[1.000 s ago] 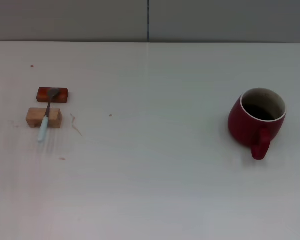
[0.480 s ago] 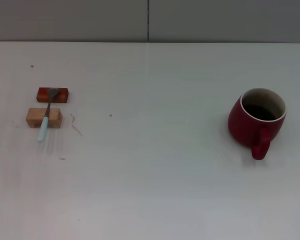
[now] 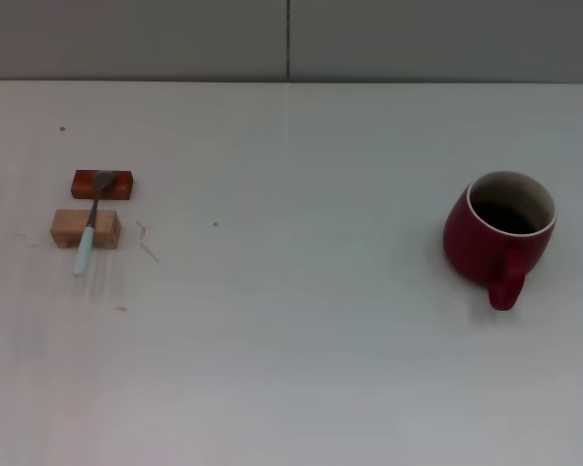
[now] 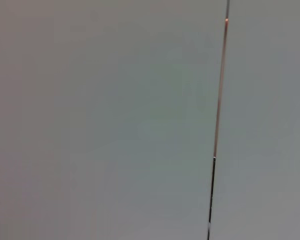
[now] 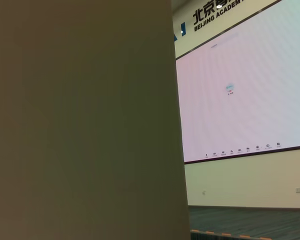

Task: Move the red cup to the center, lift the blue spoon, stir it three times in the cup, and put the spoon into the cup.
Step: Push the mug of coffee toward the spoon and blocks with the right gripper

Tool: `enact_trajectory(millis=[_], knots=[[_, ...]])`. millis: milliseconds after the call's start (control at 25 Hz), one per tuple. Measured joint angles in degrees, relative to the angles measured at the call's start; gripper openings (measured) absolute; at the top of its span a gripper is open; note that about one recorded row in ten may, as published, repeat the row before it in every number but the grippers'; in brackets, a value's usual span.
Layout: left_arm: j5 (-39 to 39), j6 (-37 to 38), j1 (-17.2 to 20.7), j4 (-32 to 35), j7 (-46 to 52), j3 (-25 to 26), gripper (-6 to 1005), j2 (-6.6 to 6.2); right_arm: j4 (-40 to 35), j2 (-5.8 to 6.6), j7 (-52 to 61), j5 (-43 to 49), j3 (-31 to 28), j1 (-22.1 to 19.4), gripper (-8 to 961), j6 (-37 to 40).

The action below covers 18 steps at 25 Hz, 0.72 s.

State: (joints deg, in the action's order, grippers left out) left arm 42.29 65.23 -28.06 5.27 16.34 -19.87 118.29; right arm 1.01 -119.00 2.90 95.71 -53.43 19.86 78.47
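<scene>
Spanning the view, white tabletop point(image 3: 291, 369) below grey wall panels point(image 3: 136, 39).

On the white surface point(image 3: 291, 369) there are 4 loose things. 1 red cup point(image 3: 498, 237) stands at the right of the frame. 1 blue spoon point(image 3: 90, 225) and 2 wooden blocks, 1 reddish-brown point(image 3: 119, 184) and 1 pale tan point(image 3: 68, 227), sit at the left.

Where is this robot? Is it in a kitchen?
Probably not a kitchen; more likely a lab or demo hall. A bare white table holds only a red cup, a blue spoon and two wooden blocks, and the right wrist view shows a huge wall screen.
</scene>
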Motion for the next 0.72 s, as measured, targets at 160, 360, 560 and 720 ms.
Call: enact_trajectory(millis=[160, 360, 560, 720], knots=[[0.0, 0.1, 0.0, 0.0, 0.0, 0.0, 830, 0.01, -1.1, 0.07, -0.1, 0.1, 0.9, 0.0, 506, 0.0], [0.0, 0.2, 0.1, 0.0, 0.0, 0.0, 829, 0.01, -2.9, 0.21, -6.0, 0.1, 5.1, 0.5, 322, -0.9], [0.0, 0.3, 0.1, 0.1, 0.0, 0.0, 829, -0.07, -2.2, 0.05, -23.0, 0.1, 12.0, 1.4, 156, -1.6], [0.0, 0.3, 0.1, 0.3, 0.0, 0.0, 830, -0.08, -1.0, 0.03, -32.4, 0.1, 17.7, 1.5, 80, -1.6]])
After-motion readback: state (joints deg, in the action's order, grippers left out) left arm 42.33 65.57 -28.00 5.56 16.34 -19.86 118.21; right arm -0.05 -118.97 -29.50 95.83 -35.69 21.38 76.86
